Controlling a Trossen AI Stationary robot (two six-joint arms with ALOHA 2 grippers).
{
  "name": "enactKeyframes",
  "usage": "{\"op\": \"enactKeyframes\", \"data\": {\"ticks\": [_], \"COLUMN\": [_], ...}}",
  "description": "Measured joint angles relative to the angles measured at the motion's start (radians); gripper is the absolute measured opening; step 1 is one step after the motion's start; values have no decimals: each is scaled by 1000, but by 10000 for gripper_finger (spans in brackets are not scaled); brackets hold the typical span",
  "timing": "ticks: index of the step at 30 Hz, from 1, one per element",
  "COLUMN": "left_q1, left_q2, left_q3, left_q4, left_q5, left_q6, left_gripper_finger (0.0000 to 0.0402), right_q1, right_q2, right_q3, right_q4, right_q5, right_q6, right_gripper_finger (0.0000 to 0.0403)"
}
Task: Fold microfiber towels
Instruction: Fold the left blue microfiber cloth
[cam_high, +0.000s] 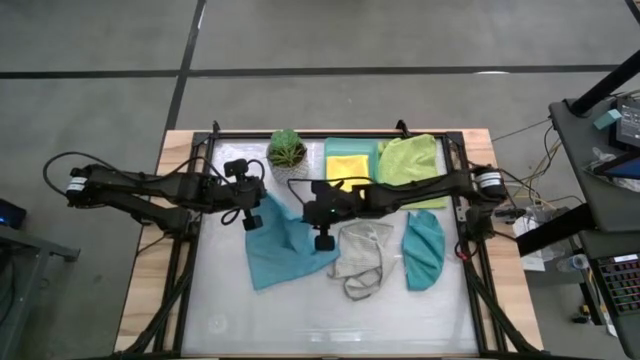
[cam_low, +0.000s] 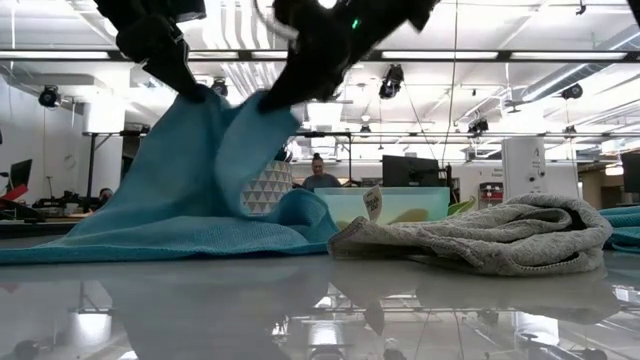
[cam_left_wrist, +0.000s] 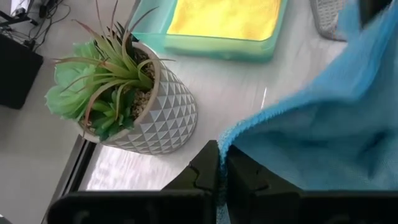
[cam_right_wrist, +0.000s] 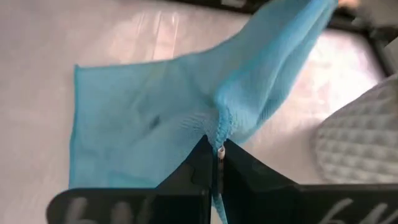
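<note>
Low view: soft light blue towel (cam_low: 190, 190) tented, draped.

Fuzzy blue cloth (cam_high: 280, 245), glossy white tabletop (cam_high: 330, 320)

A lab: monitors (cam_low: 408, 170), ceiling ducts (cam_low: 235, 25), cabled equipment benches (cam_high: 600, 120).
</note>
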Motion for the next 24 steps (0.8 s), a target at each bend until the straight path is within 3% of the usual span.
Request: {"op": "enactKeyframes", "data": {"ticks": [11,24], "left_q1": [-21,-178], "left_q2": [-2,61], "left_q3": [26,7], "left_q4": [68,183], "left_q5": [6,69], "left_q6": [-6,-168], "left_gripper_finger": [0,0], "right_q1": [-3,6], "right_q2": [-184,-157], "right_q3": [-4,-51], "right_q4": [-66,-1], "right_q5": [1,-4], "right_q6": [-111,-239], "right_gripper_finger": [8,8]}}
